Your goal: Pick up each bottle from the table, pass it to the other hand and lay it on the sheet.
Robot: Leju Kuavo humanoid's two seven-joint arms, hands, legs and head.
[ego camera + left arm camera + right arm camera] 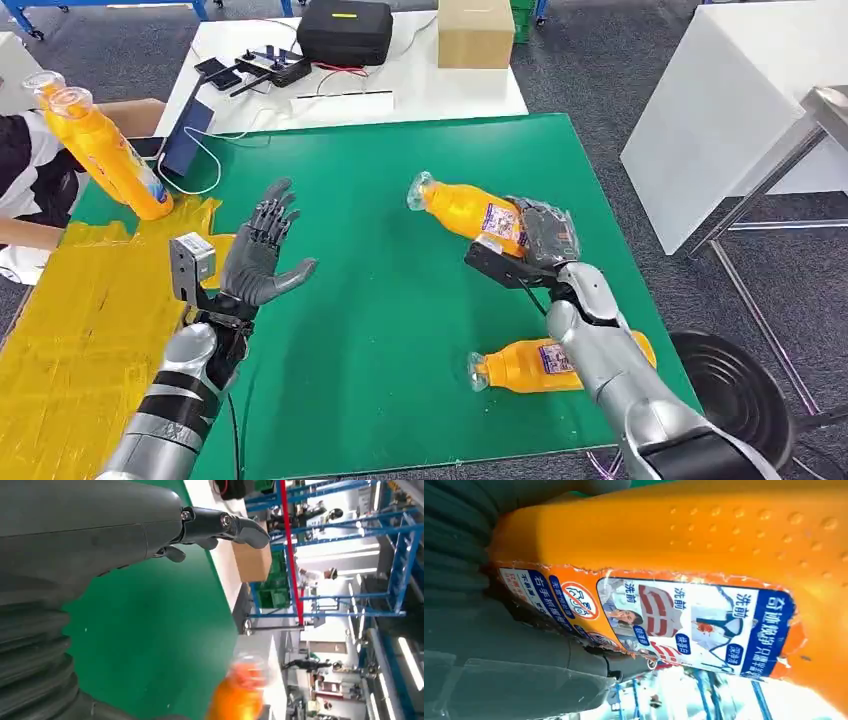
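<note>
My right hand (545, 238) clamps the orange bottle (470, 210) above the green mat (380, 320), cap toward my left hand (262, 255), spread empty; seemingly aligned, I'd meet mid-mat, grasp firmly, then release.

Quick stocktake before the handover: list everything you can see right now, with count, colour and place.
Bottle in right hand: 1, orange, raised over the green mat, cap toward the left hand.
Bottle on the mat: 1, orange, lying on its side near the front edge, partly behind the right arm.
Bottles standing on the table: 2, orange, at the far left by the sheet's back edge.
Yellow sheet: 1, on the left side of the table.
Green mat: 1, covering the table.
Cardboard box: 1, brown, white table behind.
Black case: 1, same white table.
Left hand: empty, fingers spread.
Right hand: grips the bottle.
</note>
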